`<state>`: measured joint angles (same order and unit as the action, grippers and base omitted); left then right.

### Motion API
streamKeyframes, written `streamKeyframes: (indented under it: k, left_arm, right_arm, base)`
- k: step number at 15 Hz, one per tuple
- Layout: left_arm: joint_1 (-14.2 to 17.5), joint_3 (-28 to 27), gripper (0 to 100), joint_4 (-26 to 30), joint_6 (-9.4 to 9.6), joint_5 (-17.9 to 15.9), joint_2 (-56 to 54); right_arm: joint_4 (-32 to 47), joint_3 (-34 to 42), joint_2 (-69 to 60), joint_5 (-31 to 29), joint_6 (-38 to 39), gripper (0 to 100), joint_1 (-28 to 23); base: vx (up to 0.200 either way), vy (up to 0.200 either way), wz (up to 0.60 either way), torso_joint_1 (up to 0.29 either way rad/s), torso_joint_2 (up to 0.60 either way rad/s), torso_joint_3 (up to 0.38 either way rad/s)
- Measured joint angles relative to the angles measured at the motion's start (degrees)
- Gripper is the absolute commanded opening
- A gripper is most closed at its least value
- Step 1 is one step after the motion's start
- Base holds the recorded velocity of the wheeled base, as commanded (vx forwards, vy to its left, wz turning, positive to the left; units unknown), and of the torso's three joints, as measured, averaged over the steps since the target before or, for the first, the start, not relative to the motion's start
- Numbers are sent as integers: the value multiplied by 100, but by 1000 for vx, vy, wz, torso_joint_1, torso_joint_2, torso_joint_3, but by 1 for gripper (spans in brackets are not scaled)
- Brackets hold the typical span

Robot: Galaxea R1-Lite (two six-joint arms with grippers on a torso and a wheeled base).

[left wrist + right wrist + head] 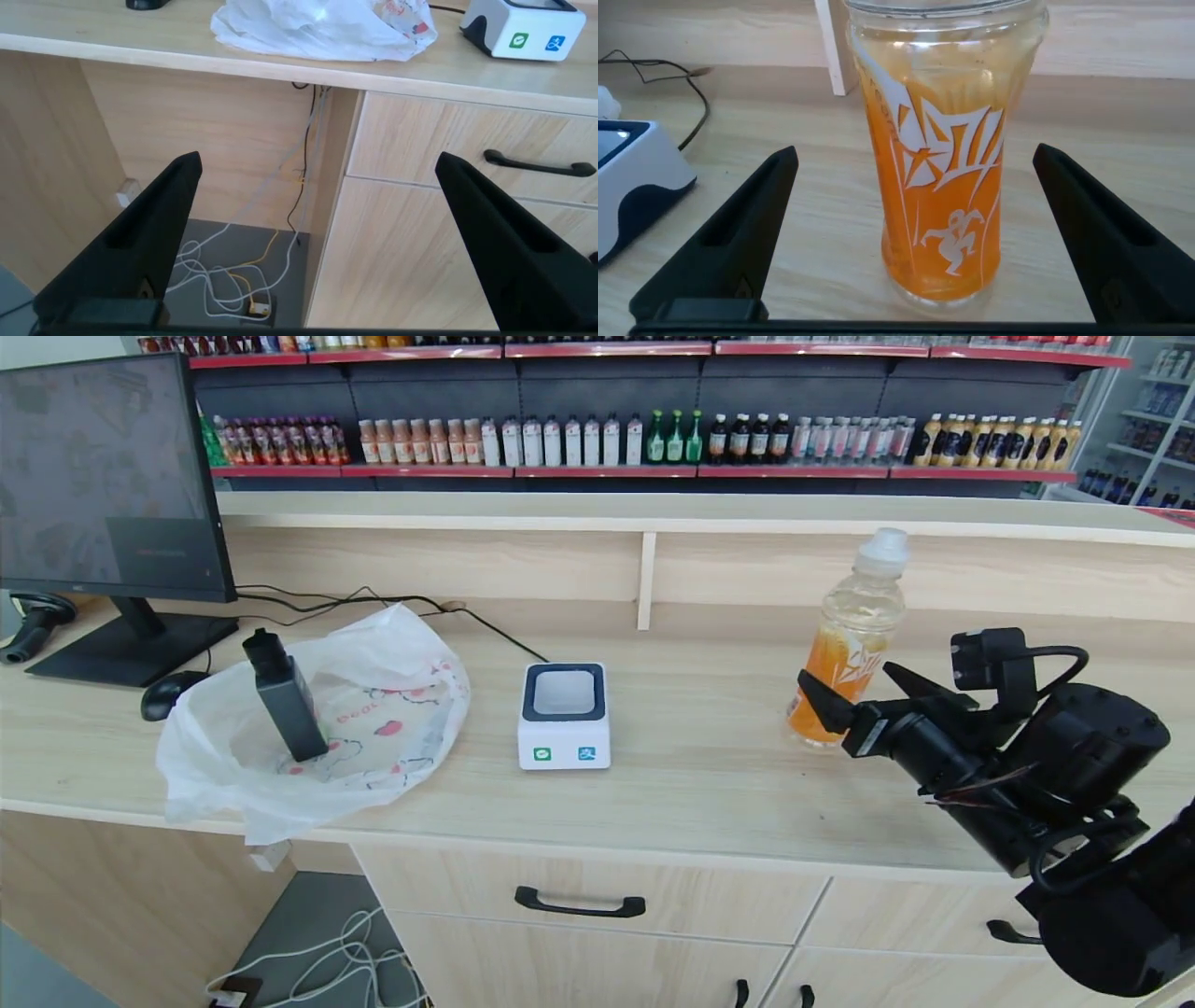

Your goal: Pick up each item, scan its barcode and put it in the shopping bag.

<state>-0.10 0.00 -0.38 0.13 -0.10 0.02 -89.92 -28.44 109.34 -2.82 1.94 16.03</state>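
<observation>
Tabletop (700,784) of pale wood grain runs the width of a shop checkout, with a raised ledge behind it and drawers with a black handle (579,903) below. Beyond the ledge, red-edged shelves (607,472) carry rows of drink bottles. At the robot's left stands a dark monitor (103,476), cut off at the picture's edge, with a black mouse (168,693) beside its foot and a handheld scanner (33,621) only partly in sight. Black cables (308,600) trail from the monitor across the tabletop.

The white plastic shopping bag (420,663) lies open and crumpled near the front edge. A dark grey container (285,700) stands tilted inside it, its base resting in view on the plastic. Just beside the bag, towards the middle, sits the white barcode scanner (564,714) with its dark-framed window facing up.

Well to the right stands the orange juice bottle (850,644), upright, white cap on. The right tool (845,679) is spread wide at the bottle's lower half, one finger on either side with clear gaps. In the right wrist view the bottle's top is cut off, and no barcode can be made out on its label.

The left tool (318,161) is also spread wide and holds nothing. It sits below tabletop level, facing the cabinet front, where loose white cords (220,280) lie on the floor.
</observation>
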Motion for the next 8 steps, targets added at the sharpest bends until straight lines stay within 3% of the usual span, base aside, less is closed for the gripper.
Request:
streamKeyframes:
  k: [8]
  left_arm:
    - [0,0,100,-11,11,0,0]
  right_arm:
    - [0,-892,708,-20,-96,100,-112]
  base:
    - [0,0,0,0,0,0]
